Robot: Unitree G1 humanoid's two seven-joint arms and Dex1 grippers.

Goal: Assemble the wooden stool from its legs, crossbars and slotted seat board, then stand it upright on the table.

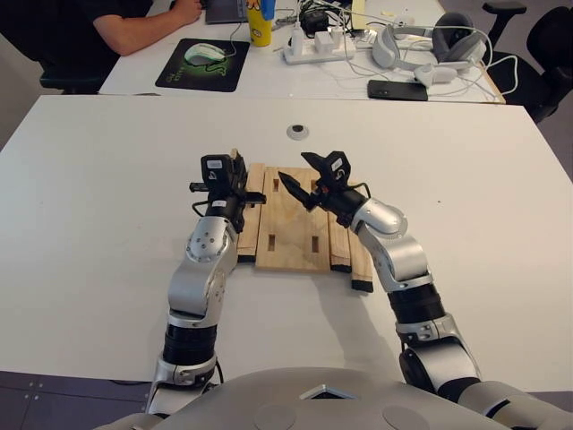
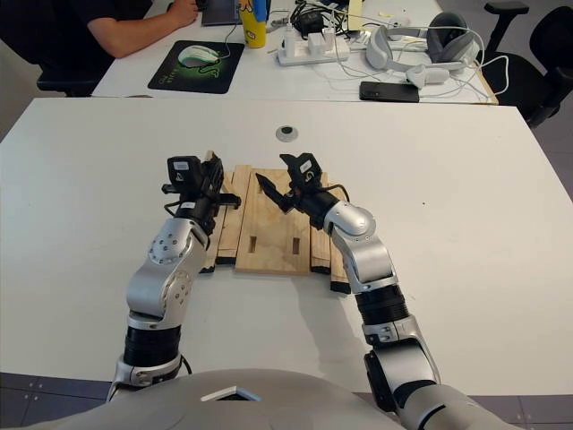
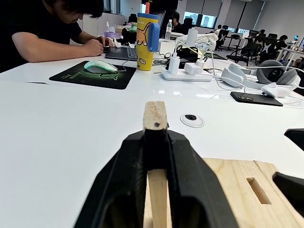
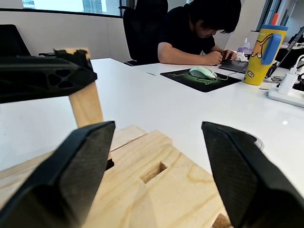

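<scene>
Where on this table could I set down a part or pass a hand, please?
Free: the wide tabletop left of the left gripper, the same right of the right gripper, and the strip between the grommet and the far edge. Crowded: the middle, where the seat board, the bars flanking it and both grippers cluster, the left clamping a leg, the right open.

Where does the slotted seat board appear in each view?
Left eye view: seat board mid-picture, lying flat.
Right eye view: mid-picture, slightly left.
Left wrist view: beside the clamped wooden bar.
Right wrist view: beneath the open right gripper.
Shared landmark: black mouse mat beyond it.
</scene>
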